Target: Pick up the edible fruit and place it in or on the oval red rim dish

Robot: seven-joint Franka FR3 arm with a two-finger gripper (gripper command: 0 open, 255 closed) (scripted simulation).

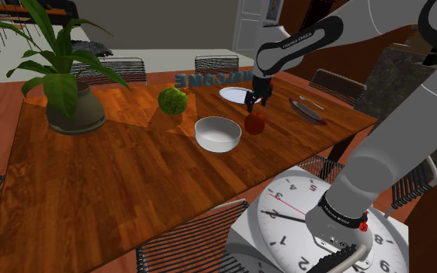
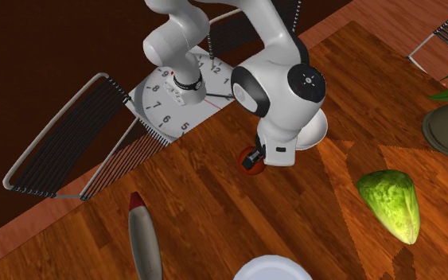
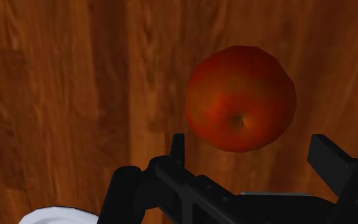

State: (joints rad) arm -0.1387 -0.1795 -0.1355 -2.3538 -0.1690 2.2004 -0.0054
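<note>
1. At the shoulder view's far left stands a potted plant (image 1: 67,97). At its 3 o'clock lies a green leafy head (image 1: 172,101). Neither appears to belong to the task.
2. Next comes a white bowl (image 1: 217,133) on the wooden counter (image 1: 116,186). Just beside it, at its 2 o'clock, sits the red apple (image 1: 254,123), the fruit to be moved.
3. The hand (image 1: 255,105) hangs at the apple's 12 o'clock, pointing down at it. In the wrist view its fingers (image 3: 177,149) stand wide apart, with the apple (image 3: 241,98) just beyond their tips and lined up with the gap. Neither finger touches it, so the hand (image 3: 252,156) holds nothing.
4. A white plate (image 1: 234,95) lies at the apple's 11 o'clock. The narrow grey oval dish (image 1: 306,111) lies at its 2 o'clock, apart from it and empty. The second exterior view shows a red tip on this dish (image 2: 144,239).
5. Judged from this, only the approach is done. The descent, the closing of the fingers, the lift, the carry to the dish and the release are all left.
</note>
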